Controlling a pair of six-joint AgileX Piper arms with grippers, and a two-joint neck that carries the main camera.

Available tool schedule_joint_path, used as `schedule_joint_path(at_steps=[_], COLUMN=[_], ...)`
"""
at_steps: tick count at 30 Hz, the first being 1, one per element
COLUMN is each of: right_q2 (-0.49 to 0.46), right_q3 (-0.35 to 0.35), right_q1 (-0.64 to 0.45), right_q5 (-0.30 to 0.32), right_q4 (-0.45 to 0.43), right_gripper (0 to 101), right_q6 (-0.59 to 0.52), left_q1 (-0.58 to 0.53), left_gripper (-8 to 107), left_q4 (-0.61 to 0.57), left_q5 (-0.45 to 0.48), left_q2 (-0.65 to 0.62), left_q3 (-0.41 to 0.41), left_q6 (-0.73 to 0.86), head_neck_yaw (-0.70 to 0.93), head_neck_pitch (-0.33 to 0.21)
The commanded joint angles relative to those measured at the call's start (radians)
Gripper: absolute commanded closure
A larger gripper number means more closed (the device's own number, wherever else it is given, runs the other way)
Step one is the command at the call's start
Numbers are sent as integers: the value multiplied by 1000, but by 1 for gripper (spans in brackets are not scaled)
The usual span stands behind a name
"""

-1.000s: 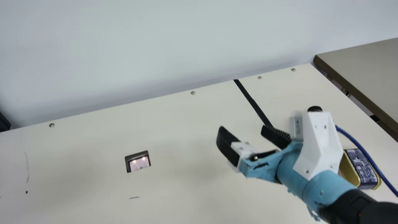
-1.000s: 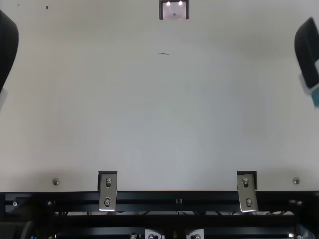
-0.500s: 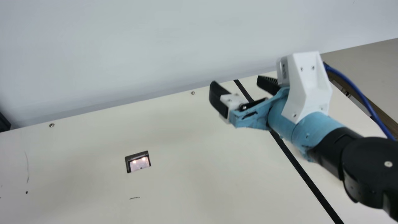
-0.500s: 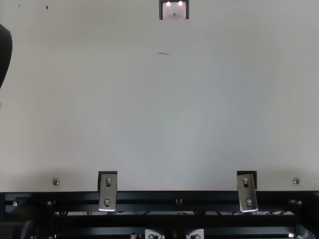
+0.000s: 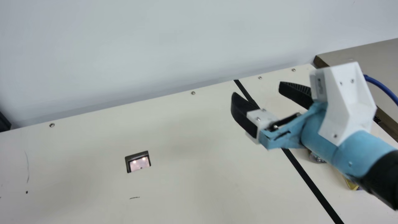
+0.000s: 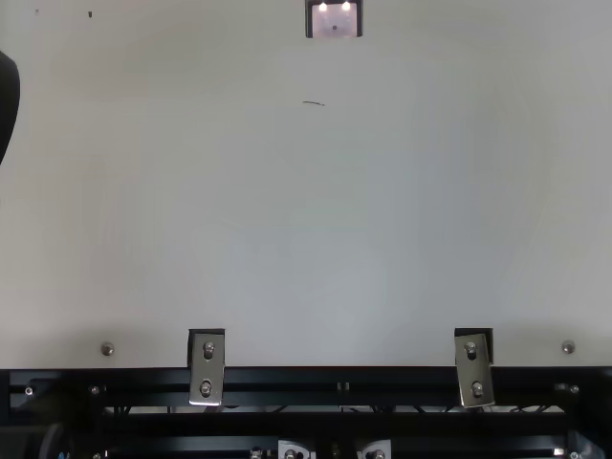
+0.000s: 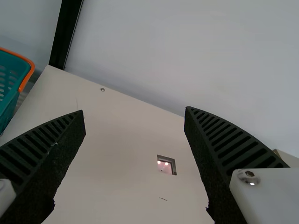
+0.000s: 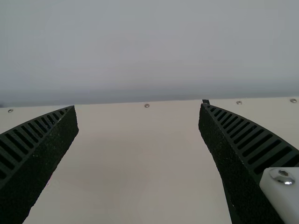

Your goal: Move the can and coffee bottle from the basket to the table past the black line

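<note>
right tool (image 5: 258, 90) open, empty; left tool (image 6: 7, 105) likewise. gold can (image 5: 352, 184) on surface (image 5: 192, 133), right of black line (image 5: 311, 183), mostly behind right arm (image 5: 326, 140). shiny base (image 5: 316, 158) farther. teal basket (image 7: 8, 88) left.

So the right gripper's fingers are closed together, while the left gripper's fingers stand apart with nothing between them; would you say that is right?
Not quite: the right gripper is open, its fingers well apart, as the right wrist view shows. The left gripper is indeed open and holds nothing.
</note>
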Motion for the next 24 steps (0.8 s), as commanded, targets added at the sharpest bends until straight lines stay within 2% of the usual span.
schedule_joint_path(at_steps=[1, 7, 13, 18, 19, 21, 24], right_q2=[-104, -311, -494, -629, -556, -601, -630], right_q3=[22, 74, 156, 239, 210, 237, 240], right_q1=[-38, -108, -128, -128, -130, -130, -130], right_q5=[84, 260, 385, 443, 432, 457, 450], right_q4=[-96, -244, -356, -436, -409, -435, -439], right_gripper=[0, 0, 0, 0, 0, 0, 0], right_q6=[93, 262, 393, 462, 439, 461, 466], left_q1=[0, 0, 0, 0, 0, 0, 0], left_gripper=[9, 9, 9, 9, 9, 9, 9], left_q4=[0, 0, 0, 0, 0, 0, 0], left_q5=[0, 0, 0, 0, 0, 0, 0], left_q2=[0, 0, 0, 0, 0, 0, 0], left_q3=[0, 0, 0, 0, 0, 0, 0], left_q6=[0, 0, 0, 0, 0, 0, 0], head_neck_yaw=[5, 5, 5, 5, 5, 5, 5], head_neck_pitch=[-21, -21, -21, -21, -21, -21, -21])
